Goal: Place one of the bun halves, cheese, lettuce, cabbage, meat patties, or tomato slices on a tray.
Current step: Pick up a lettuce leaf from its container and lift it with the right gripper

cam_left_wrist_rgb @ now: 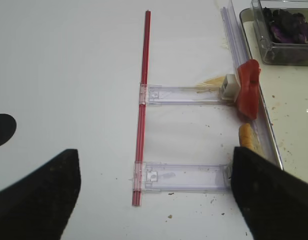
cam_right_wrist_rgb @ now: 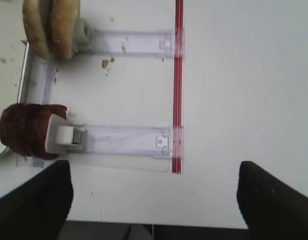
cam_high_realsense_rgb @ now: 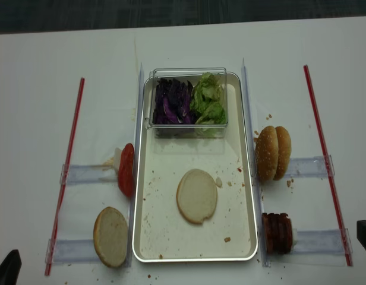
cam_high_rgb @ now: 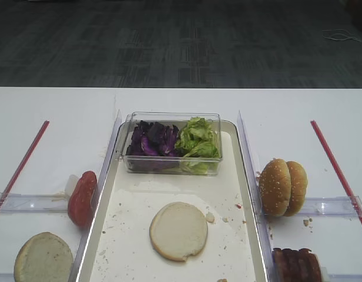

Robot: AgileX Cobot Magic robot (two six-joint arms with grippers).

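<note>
The white counter (cam_high_realsense_rgb: 28, 89) filled the view, and on it the tray (cam_high_realsense_rgb: 245, 196) lay with its long axis running from near edge to far. One bun half (cam_high_realsense_rgb: 196, 196) was already down, pale face up, near the tray's middle; the clear box (cam_high_realsense_rgb: 189, 72) at the far end held cabbage (cam_high_realsense_rgb: 170, 104) on the left and lettuce (cam_high_realsense_rgb: 209, 101) on the right.

Off the tray's right side, two bun halves (cam_high_realsense_rgb: 274, 152) stood on edge, sesame crusts showing, flat faces turned toward and away from the tray. Just nearer than those, the meat patties (cam_high_realsense_rgb: 278, 233) stood on edge too, stacked with the row pointing sideways. On the left: a tomato slice (cam_high_realsense_rgb: 126, 169) upright against the tray's rim, and another bun half (cam_high_realsense_rgb: 110, 236) propped on edge beside the near corner.

Both arms sat back at the near edge. The right hand (cam_right_wrist_rgb: 154, 197) was spread wide and empty, and from its wrist view the patties lay ahead and to its left, the upright buns farther off (so the patties were its closest pick, I'd judge). The left hand (cam_left_wrist_rgb: 154, 195) was spread as well, holding nothing, with the tomato ahead and to its right.

A next ingredient was yet to be picked.
</note>
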